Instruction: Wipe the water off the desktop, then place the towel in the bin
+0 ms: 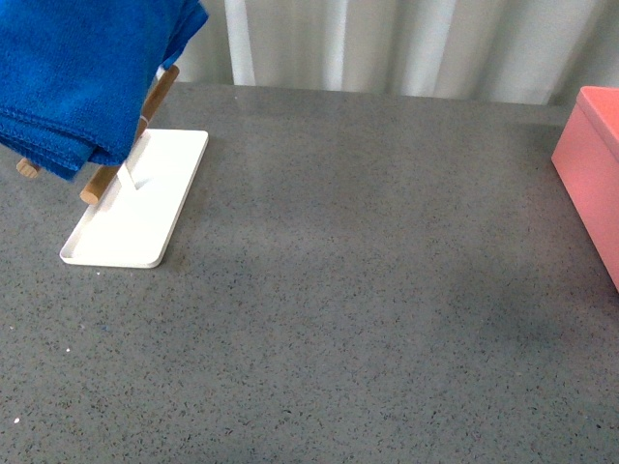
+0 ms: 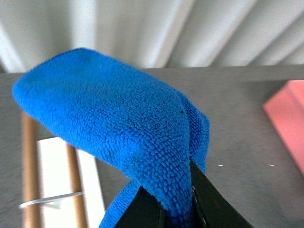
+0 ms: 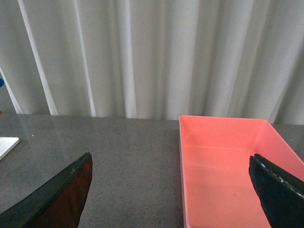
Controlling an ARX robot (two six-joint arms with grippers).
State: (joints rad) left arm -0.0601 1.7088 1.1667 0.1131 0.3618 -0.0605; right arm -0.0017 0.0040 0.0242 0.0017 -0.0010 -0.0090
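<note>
The left gripper (image 2: 173, 199) is clamping a thick fold of the blue towel (image 2: 114, 128), its two black fingers (image 2: 142, 211) pressing in on the cloth from either side. In the front view the towel (image 1: 77, 68) is hanging bunched at the far left, above the white tray (image 1: 135, 213) and covering parts of its wooden rods (image 1: 102, 182); whether the cloth is touching the rods cannot be told. The tray is sitting flat on the speckled grey tabletop (image 1: 368, 290). The pink bin (image 1: 590, 164) is standing on the tabletop at the far right, well apart from the towel, with only its left side showing in the front view. The right gripper (image 3: 166, 190) is hovering with its jaws spread wide and nothing between them, looking onto the bin (image 3: 223, 166), whose smooth pink floor is lying bare. A pale pleated curtain (image 1: 406, 43) is hanging behind the tabletop's far edge.
</note>
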